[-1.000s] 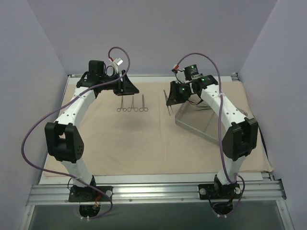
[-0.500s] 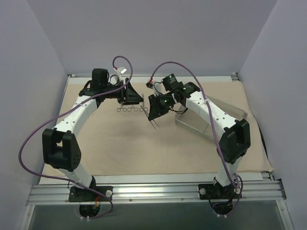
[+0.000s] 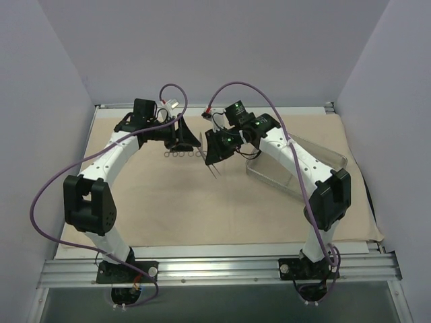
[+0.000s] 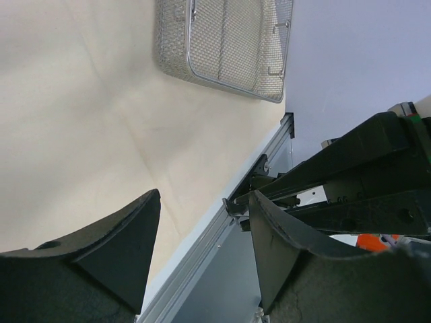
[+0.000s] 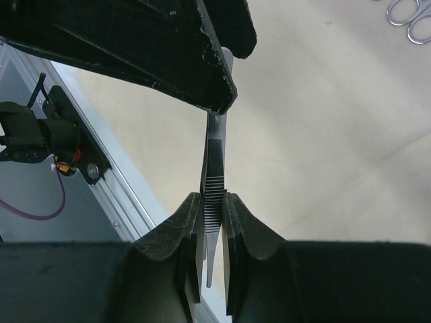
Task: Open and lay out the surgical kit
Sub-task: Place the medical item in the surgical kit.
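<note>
The beige cloth (image 3: 202, 202) lies spread over the table. My right gripper (image 3: 215, 156) is shut on slim metal tweezers (image 3: 213, 172) and holds them above the cloth, right of the row of ring-handled instruments (image 3: 176, 154). In the right wrist view the gripper (image 5: 212, 197) pinches the ribbed tweezers (image 5: 215, 151), with scissor rings (image 5: 407, 13) at the top right. My left gripper (image 3: 188, 141) hovers open and empty over that row, close to the right gripper. In its own view the gripper (image 4: 204, 200) is partly open. The tray (image 3: 296, 176) sits at the right and looks like wire mesh in the left wrist view (image 4: 222, 40).
The left gripper's black finger (image 5: 168, 40) fills the top of the right wrist view, just above the tweezers. The table's metal rail (image 4: 222, 229) and the grey walls bound the cloth. Purple cables (image 3: 175, 87) loop over both wrists.
My right gripper has carried the tweezers left from above the tray to beside the instrument row. My left gripper has moved a little right, over that row.
</note>
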Action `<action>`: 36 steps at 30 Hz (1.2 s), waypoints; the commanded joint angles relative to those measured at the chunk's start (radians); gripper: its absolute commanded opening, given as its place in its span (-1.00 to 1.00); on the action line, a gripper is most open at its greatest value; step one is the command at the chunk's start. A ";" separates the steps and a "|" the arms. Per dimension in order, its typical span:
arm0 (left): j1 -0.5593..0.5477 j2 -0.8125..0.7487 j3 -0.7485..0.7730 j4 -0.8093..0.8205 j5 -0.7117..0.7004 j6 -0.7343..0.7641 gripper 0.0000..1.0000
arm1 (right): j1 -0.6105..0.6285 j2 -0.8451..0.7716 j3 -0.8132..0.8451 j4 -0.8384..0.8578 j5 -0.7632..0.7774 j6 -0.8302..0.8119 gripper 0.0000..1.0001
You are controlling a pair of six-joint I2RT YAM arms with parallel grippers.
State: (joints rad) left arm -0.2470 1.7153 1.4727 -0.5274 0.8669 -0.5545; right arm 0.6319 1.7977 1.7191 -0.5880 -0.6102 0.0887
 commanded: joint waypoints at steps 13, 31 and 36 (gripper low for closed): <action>-0.014 0.007 -0.020 0.118 0.063 -0.120 -0.02 | 0.012 0.048 0.132 -0.018 0.064 -0.012 -1.00; 0.006 -0.103 -0.113 0.567 -0.247 -0.240 -0.95 | -0.083 0.134 0.220 0.008 0.125 0.691 0.32; -0.003 -0.164 -0.163 0.719 -0.451 -0.240 -0.95 | -0.081 0.045 0.060 0.226 0.176 1.169 0.33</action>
State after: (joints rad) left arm -0.2436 1.6276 1.3121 0.0029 0.5732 -0.7929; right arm 0.5304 1.9224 1.8660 -0.5304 -0.4419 0.8669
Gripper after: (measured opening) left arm 0.043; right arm 0.663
